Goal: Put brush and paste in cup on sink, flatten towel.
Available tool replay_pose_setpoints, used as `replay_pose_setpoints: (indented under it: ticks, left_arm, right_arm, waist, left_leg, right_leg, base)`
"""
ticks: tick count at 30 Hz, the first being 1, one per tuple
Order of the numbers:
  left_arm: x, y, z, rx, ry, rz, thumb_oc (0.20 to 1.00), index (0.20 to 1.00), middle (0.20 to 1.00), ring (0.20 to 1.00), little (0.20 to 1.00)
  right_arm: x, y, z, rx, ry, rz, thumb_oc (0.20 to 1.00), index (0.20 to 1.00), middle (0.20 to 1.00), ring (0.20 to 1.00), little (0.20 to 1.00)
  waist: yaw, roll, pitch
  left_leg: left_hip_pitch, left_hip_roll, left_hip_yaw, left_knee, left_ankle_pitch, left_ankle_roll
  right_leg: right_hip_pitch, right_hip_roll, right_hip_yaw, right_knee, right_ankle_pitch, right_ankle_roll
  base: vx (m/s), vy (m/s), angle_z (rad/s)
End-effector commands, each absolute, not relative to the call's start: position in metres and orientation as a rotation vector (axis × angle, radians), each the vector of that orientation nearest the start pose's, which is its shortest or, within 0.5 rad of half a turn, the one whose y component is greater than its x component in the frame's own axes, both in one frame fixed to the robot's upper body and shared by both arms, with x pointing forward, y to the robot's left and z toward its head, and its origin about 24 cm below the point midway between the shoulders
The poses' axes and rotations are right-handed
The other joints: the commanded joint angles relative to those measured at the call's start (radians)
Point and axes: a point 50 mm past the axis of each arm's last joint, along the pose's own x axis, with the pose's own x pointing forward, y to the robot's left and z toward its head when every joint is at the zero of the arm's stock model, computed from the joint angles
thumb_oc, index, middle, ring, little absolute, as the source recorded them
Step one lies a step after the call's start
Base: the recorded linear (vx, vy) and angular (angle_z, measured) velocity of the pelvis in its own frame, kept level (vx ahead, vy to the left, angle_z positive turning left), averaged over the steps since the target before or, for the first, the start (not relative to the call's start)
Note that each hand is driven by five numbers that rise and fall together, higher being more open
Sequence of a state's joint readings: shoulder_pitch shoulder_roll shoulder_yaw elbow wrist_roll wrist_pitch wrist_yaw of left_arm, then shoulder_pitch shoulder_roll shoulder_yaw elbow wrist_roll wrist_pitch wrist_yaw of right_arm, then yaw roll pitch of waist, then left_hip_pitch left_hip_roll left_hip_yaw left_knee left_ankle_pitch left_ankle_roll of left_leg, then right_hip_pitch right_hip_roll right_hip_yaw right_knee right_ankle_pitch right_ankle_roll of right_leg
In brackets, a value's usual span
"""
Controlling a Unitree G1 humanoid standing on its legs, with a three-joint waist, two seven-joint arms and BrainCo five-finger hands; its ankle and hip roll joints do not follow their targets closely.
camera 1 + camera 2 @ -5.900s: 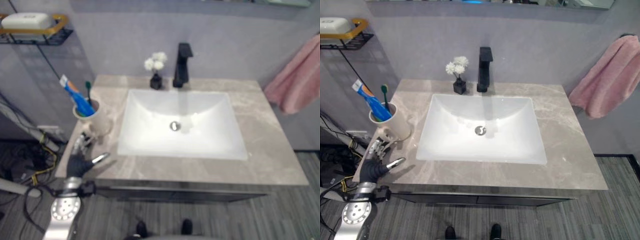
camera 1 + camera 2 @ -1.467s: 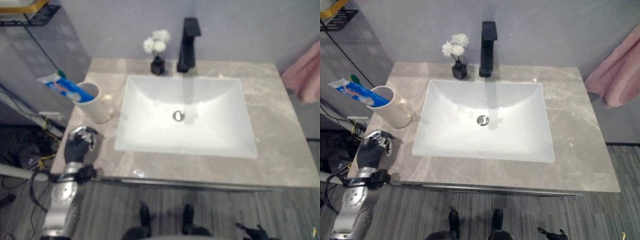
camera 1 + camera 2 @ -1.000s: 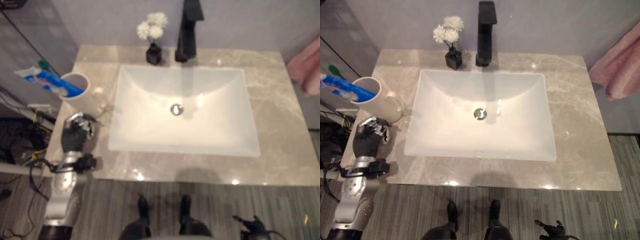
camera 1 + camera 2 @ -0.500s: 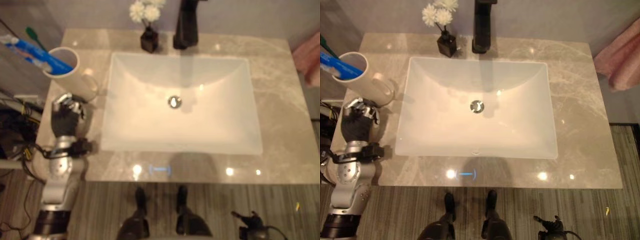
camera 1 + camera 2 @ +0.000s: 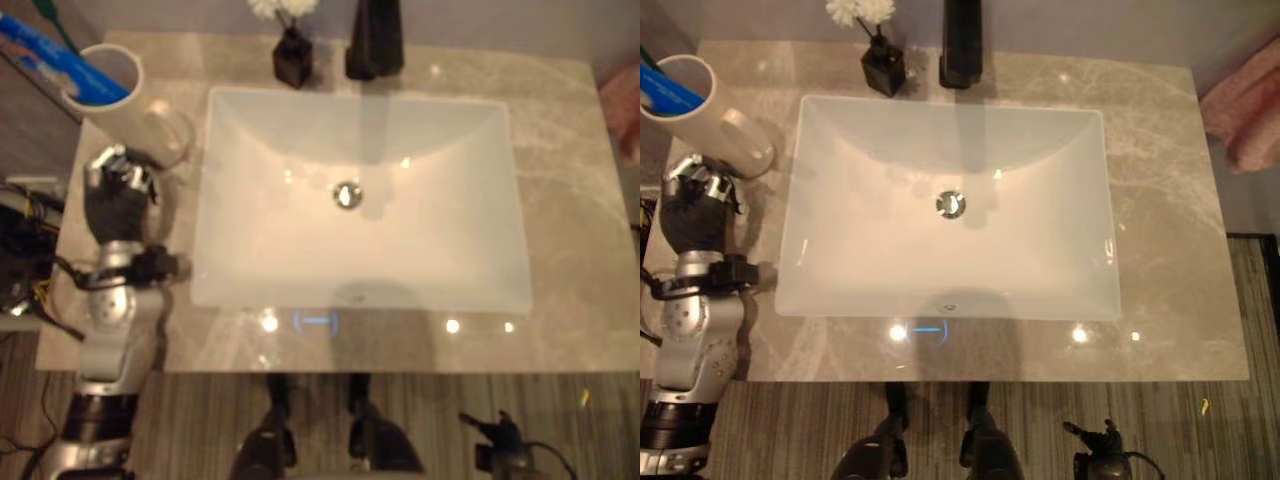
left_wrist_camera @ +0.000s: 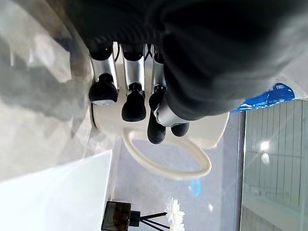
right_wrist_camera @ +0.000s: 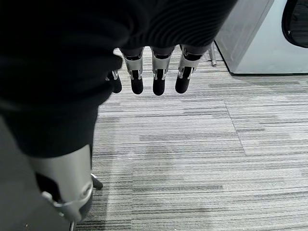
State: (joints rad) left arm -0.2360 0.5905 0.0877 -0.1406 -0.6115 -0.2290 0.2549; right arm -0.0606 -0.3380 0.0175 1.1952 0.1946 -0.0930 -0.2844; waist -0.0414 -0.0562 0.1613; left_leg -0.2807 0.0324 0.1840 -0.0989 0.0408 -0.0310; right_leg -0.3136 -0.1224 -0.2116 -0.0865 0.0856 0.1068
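Observation:
A white cup (image 5: 110, 85) stands at the counter's far left corner, with a blue paste tube (image 5: 50, 55) and a green brush (image 5: 48, 12) leaning out of it. My left hand (image 5: 115, 200) is held over the counter just in front of the cup, fingers curled and holding nothing. In the left wrist view its fingertips (image 6: 133, 98) sit close to the cup's handle (image 6: 163, 161). The pink towel (image 5: 1245, 110) hangs bunched at the right edge. My right hand (image 7: 159, 79) hangs low over the floor, fingers relaxed.
A white basin (image 5: 950, 120) fills the middle of the grey marble counter (image 5: 1160, 200). A black faucet (image 5: 962, 40) and a small black vase of white flowers (image 5: 883, 65) stand behind it. Grey carpet lies in front of the counter.
The camera has tipped down over the sink, so the whole picture shifted. My left hand's fingers were spread beside the cup 5.9 s ago and have since curled.

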Motion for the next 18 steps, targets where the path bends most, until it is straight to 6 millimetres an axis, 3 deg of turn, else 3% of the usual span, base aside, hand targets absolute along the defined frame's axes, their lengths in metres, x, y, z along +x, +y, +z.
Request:
replay_pose_setpoints:
  ticks: [1,18]
  left_arm:
    - [0.277,0.261,0.200,-0.139,-0.625,0.224,0.200,0.200,0.200,0.200,0.200]
    - [0.295,0.268,0.228,-0.138,-0.654,0.219,0.200,0.200,0.200,0.200,0.200]
  right_arm:
    - [0.129,-0.309,-0.121,-0.390,0.973,-0.537,1.000,1.000,1.000,1.000,1.000]
    - [0.128,-0.312,-0.120,-0.419,0.977,-0.518,1.000,1.000,1.000,1.000,1.000]
  waist:
    - [-0.022,0.012,-0.015]
    - [-0.035,0.019,-0.019]
  left_leg:
    - [-0.009,0.040,-0.090,0.012,-0.028,-0.015]
    - [-0.019,0.039,-0.091,0.012,-0.023,-0.021]
  right_leg:
    - [-0.003,-0.039,-0.025,-0.001,-0.004,0.049]
    - [-0.017,-0.038,-0.016,-0.001,0.002,0.052]
  base:
    - [0.00,0.000,0.00]
    - [0.00,0.000,0.00]
